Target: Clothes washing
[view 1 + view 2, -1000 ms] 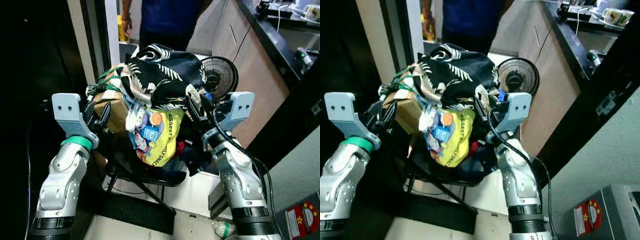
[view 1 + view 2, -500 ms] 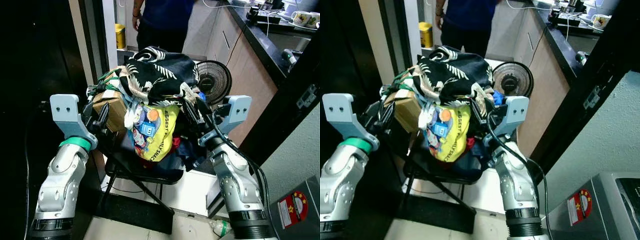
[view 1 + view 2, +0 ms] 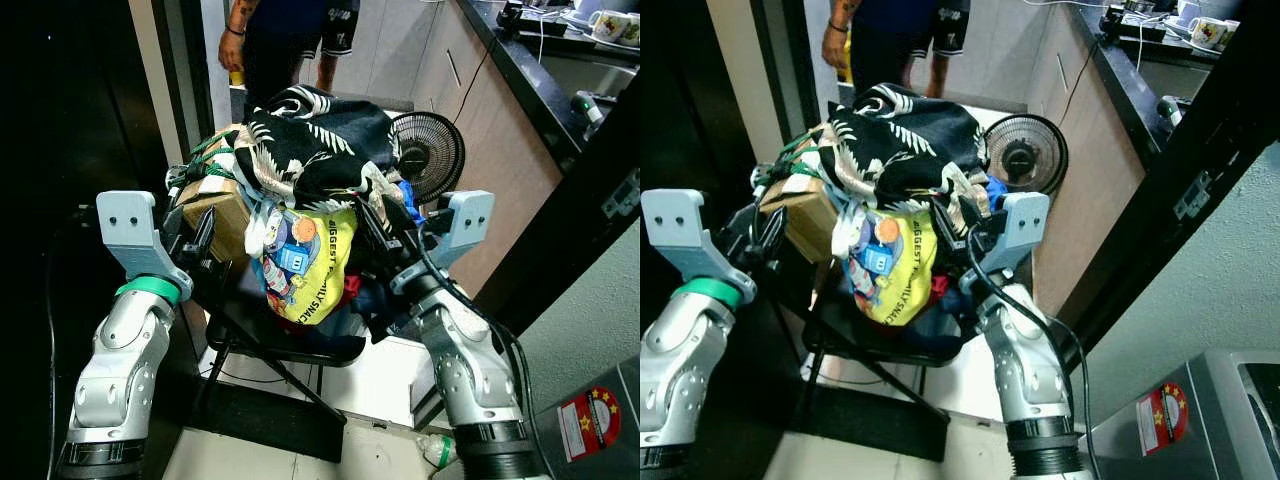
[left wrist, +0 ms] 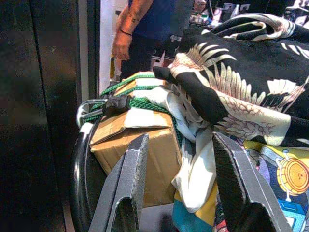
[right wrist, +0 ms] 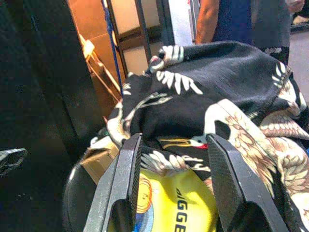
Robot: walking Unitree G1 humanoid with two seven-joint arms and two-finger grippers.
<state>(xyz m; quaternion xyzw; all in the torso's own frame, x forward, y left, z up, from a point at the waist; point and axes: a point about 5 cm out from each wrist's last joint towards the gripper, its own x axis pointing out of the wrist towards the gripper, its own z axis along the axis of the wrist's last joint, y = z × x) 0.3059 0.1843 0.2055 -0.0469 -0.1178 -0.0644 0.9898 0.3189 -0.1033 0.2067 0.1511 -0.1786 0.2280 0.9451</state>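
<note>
Your left gripper had its two ridged black fingers spread apart with nothing between them, aimed at the near side of the clothes pile, just beside a brown cardboard box strapped with a green braided cord. Your right gripper was likewise spread and empty, its fingers pointed into the pile from the opposite side. Between the two arms, the heap sat on a black folding chair with thin angled legs; the soft, crumpled mound rose upward, taller than wide. On top lay a black shirt printed with pale cranes and feathery leaves, draped in loose folds, and below it a yellow printed garment hung down the front toward you, its long axis roughly vertical. Beyond the pile stood a round black fan with a wire grille, next to a tan cabinet front under a dark countertop. A person in dark shorts stood behind the chair.
</note>
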